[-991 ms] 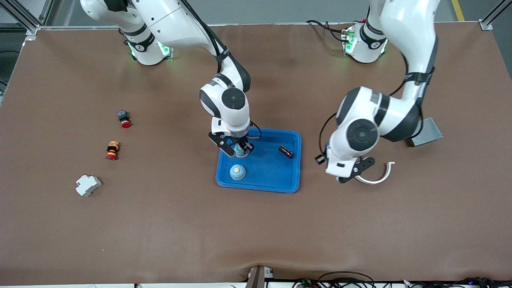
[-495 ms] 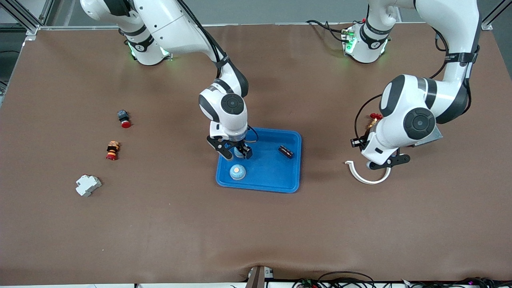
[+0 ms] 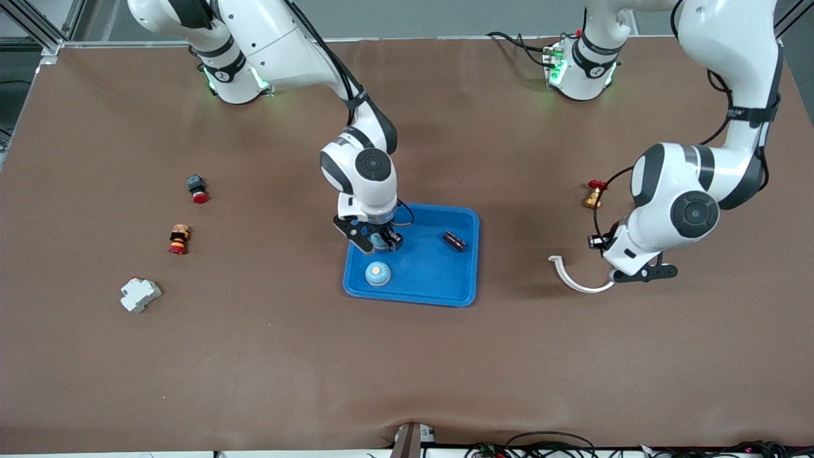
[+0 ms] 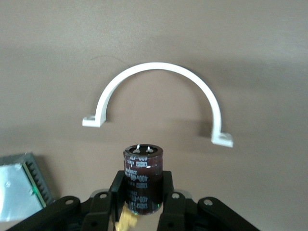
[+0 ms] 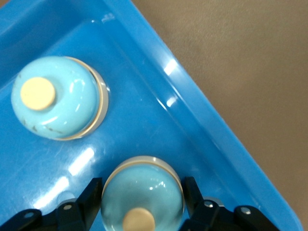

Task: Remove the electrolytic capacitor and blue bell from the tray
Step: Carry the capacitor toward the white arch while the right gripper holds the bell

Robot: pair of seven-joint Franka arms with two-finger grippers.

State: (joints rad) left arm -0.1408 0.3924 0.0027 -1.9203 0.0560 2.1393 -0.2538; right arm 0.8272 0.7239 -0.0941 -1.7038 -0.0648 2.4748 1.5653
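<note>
My right gripper (image 3: 375, 240) is down in the blue tray (image 3: 445, 299), closing around a light blue bell (image 5: 142, 190) at the tray's edge toward the right arm's end. A second light blue bell (image 3: 378, 273) sits in the tray nearer the front camera; it also shows in the right wrist view (image 5: 55, 98). A dark capacitor (image 3: 454, 240) lies in the tray toward the left arm's end. My left gripper (image 3: 636, 275) is shut on another dark capacitor (image 4: 143, 175), held upright over the bare table beside a white curved clamp (image 3: 575, 277).
A small red and brass part (image 3: 595, 194) lies near the left arm. A grey metal box (image 4: 19, 185) is by the left gripper. Toward the right arm's end lie a red-capped button (image 3: 197, 188), an orange and red button (image 3: 179, 239) and a white breaker (image 3: 140, 294).
My left arm has swung from beside the tray toward its own end of the table, passing over the white clamp. My right gripper has stayed in the tray around the bell.
</note>
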